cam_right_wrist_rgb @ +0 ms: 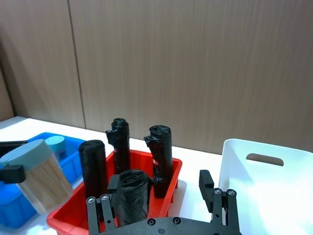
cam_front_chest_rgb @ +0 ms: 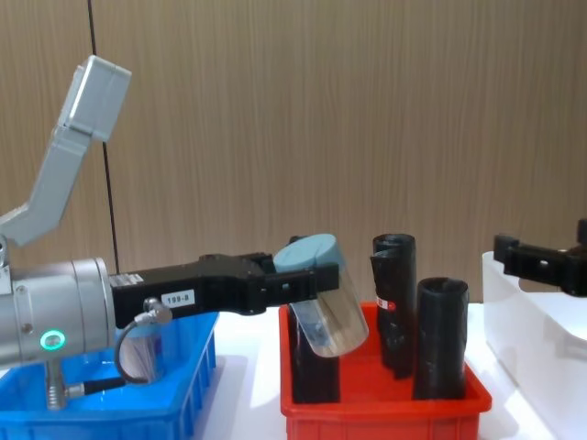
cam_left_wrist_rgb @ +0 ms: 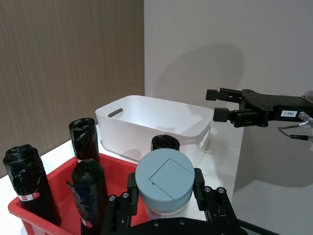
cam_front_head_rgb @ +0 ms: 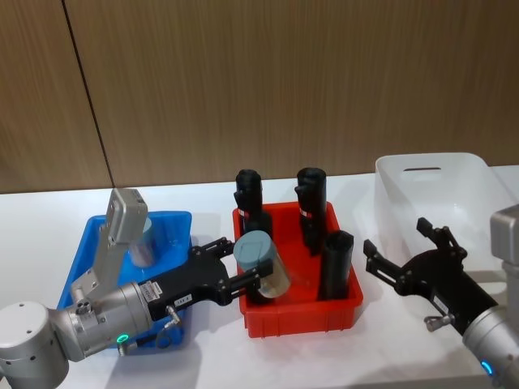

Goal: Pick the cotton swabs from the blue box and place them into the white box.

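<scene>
Left hand [cam_front_head_rgb: 243,266] grips a swab tub [cam_front_head_rgb: 272,274] over the red bin's [cam_front_head_rgb: 300,314] left side; right hand [cam_front_head_rgb: 396,245] gapes beside the white box [cam_front_head_rgb: 473,164].

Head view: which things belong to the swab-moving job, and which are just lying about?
Job: swab tub in left pincer; second tub in blue box; white box; right pincer, open, near it.
Lying about: red bin; four black rolls.
</scene>
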Controlling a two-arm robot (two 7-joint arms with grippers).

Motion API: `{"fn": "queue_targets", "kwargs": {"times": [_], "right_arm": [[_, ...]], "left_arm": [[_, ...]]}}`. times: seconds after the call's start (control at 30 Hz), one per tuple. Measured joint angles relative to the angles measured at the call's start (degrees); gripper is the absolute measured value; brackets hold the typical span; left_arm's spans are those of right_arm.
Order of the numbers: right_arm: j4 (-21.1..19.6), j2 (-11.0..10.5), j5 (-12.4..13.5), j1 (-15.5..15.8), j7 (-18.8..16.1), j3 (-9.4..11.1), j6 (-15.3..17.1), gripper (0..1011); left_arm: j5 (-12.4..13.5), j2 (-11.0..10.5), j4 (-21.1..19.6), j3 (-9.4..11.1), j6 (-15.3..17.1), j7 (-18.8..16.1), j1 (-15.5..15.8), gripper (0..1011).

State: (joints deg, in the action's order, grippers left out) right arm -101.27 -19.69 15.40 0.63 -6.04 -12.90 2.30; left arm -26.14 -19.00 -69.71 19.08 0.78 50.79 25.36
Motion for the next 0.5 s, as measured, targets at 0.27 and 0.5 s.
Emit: {"fn": "queue_targets", "kwargs": {"times": [0.27, 0.5], "right_arm": [[0.0, -0.8, -1.5, -0.7, -4.7, -0.1, 1.1, 1002], [0.1, -1.4, -2.8, -1.8, -9.9, -0.4, 2.2, 1002]], "left_arm": [[0.1, 0.0, 0.0, 0.0, 0.0, 0.1, 0.0, 659], [0.1, 0.0, 0.1, 0.1, 0.0, 0.1, 0.1, 660]]}}
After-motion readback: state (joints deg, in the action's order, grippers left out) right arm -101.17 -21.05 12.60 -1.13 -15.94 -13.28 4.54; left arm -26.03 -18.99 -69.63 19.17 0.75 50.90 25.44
